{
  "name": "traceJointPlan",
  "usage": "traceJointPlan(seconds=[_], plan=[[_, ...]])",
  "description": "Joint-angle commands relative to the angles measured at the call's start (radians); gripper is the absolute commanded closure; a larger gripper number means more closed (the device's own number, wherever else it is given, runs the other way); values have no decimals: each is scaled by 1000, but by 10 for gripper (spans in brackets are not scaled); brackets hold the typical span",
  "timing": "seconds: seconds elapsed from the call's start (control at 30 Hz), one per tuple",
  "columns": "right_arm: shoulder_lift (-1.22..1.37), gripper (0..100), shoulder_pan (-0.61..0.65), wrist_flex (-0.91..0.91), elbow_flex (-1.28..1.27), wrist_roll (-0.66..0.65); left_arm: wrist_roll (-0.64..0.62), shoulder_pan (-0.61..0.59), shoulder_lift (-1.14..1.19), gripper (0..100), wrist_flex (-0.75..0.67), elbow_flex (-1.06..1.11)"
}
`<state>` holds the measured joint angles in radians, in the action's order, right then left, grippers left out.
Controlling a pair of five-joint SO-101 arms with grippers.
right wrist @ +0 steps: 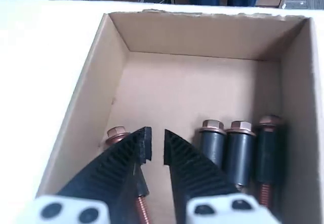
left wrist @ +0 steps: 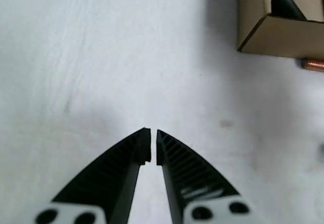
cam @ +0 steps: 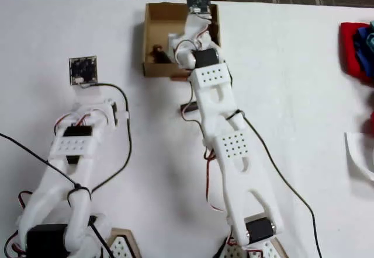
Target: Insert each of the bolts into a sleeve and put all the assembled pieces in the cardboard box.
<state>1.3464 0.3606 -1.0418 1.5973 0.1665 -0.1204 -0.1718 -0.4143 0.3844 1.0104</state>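
- Right pincer [right wrist: 157,145] hangs inside the cardboard box [right wrist: 202,31], its jaws parted by a narrow gap with nothing between them.
- Left pincer [left wrist: 153,145] is over the bare tabletop [left wrist: 76,57], short of the box's near corner. It is closed down to a slit and grips nothing.
- The box sits by the tabletop's far edge, about midway along it.
- Three assembled pieces [right wrist: 240,150] lie side by side on the box floor beside one side wall. Each is a black sleeve with a copper flanged head.
- Their long axes are parallel, running from near wall to far wall, heads toward the far wall.
- A fourth bolt [right wrist: 117,135] lies by the opposite side wall, head likewise toward the far wall. Its middle is hidden under a finger, so it is perhaps sleeved.
- A loose bolt [left wrist: 314,64], bare copper, lies on the tabletop just outside the box's near wall, its long axis along that wall.
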Motion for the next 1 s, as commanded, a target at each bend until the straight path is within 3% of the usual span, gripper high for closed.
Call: traceJointPlan(seconds=[0.0, 0.33, 0.73, 0.97], plan=[[-19, 979, 24, -2, 29, -2, 8, 5, -3, 954, -11, -2], [-35, 977, 21, -47, 26, -2, 8, 5, -3, 954, -11, -2], [-323, 923, -5, -716, 66, -8, 8, 5, -3, 954, -11, -2], [-363, 926, 10, -730, -41, -11, 8, 5, -3, 954, -11, -2]])
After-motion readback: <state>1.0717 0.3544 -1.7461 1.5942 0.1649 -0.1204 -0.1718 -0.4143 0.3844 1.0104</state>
